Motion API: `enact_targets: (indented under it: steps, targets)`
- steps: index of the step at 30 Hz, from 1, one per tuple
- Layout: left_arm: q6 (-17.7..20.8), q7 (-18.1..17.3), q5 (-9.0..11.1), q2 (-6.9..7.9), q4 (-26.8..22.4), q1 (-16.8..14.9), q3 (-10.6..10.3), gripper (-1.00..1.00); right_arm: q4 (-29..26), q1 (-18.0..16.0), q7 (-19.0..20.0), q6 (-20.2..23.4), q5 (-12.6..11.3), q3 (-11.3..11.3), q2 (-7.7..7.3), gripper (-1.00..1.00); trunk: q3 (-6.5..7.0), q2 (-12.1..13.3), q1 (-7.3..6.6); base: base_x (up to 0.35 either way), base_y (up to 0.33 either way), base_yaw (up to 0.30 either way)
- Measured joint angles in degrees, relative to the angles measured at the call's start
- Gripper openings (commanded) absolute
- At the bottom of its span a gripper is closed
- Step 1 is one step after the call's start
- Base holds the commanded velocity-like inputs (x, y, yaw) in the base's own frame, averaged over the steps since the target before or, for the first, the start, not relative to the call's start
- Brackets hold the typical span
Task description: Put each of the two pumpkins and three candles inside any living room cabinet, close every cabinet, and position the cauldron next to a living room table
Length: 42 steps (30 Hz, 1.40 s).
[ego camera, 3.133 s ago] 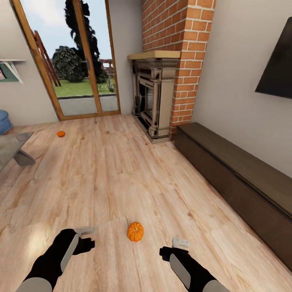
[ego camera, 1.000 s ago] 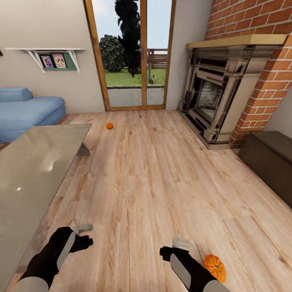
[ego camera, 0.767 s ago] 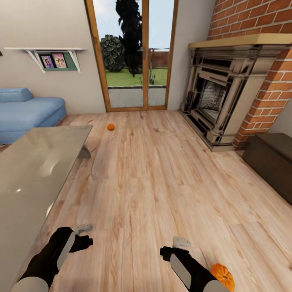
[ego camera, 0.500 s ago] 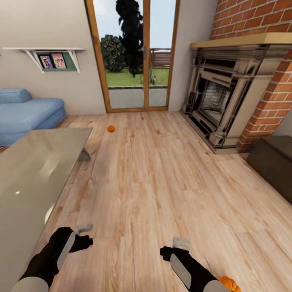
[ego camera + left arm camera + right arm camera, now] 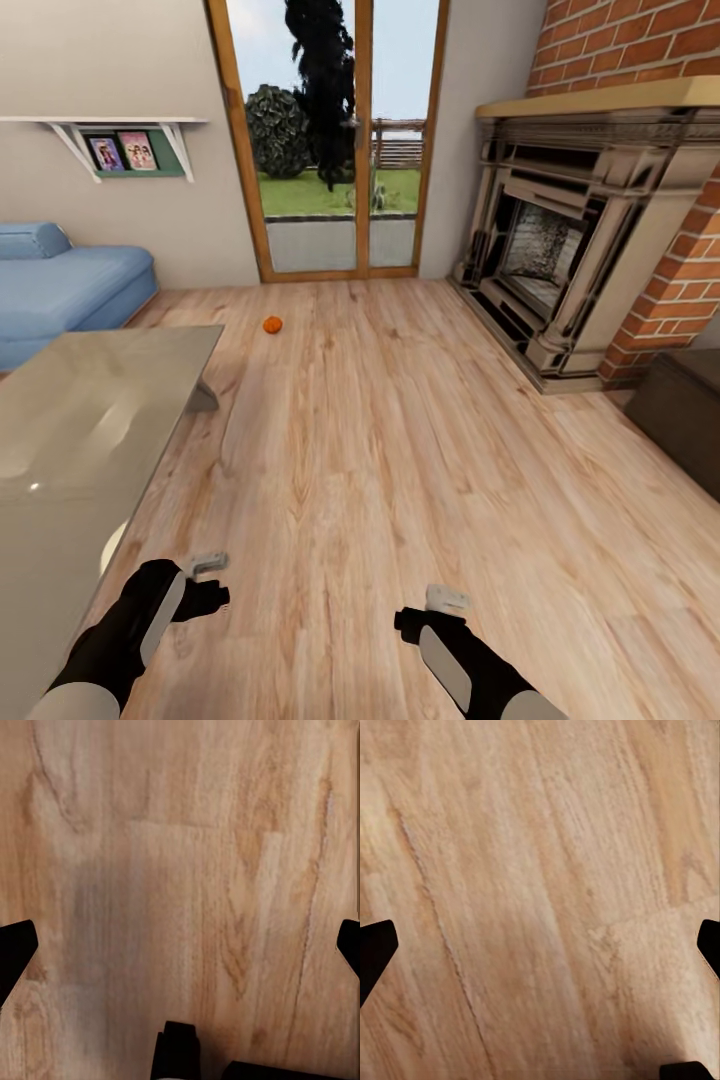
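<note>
A small orange pumpkin (image 5: 272, 324) lies on the wood floor far ahead, near the glass doors and just past the far corner of the grey glossy table (image 5: 70, 440) at the left. The dark brown cabinet (image 5: 685, 415) shows its end at the right edge. My left gripper (image 5: 205, 578) and right gripper (image 5: 440, 608) hang low over bare floor at the bottom of the head view. Both wrist views look down on floorboards with the dark fingertips (image 5: 15, 952) (image 5: 375, 949) wide apart at the frame edges, nothing between them. The candles and the cauldron are out of view.
A blue sofa (image 5: 60, 290) stands at the left wall under a shelf with photos (image 5: 125, 150). A stone fireplace (image 5: 570, 260) with a brick chimney fills the right. Glass doors (image 5: 330, 140) lie straight ahead. Wood floor stretches between table and fireplace.
The camera has turned left and moved forward: the near pumpkin slid right and out of the bottom edge, while table and sofa came into view. The arms hold the same pose.
</note>
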Motion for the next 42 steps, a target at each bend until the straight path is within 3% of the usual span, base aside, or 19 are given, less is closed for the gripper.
enact_targets:
  steps: [28,42]
  targets:
    - [-0.2,0.0,0.0,-0.02,0.0,0.0,-0.1,1.00,0.0,0.0,0.0,-0.1,0.0,0.0,-0.03,1.00,0.00,0.0,0.00,0.333,0.007,0.000]
    - [-0.3,0.0,0.0,-0.09,0.0,0.0,-0.2,1.00,2.1,0.0,0.1,-2.4,0.1,0.0,0.01,1.00,0.00,0.0,0.00,0.333,0.009,0.000]
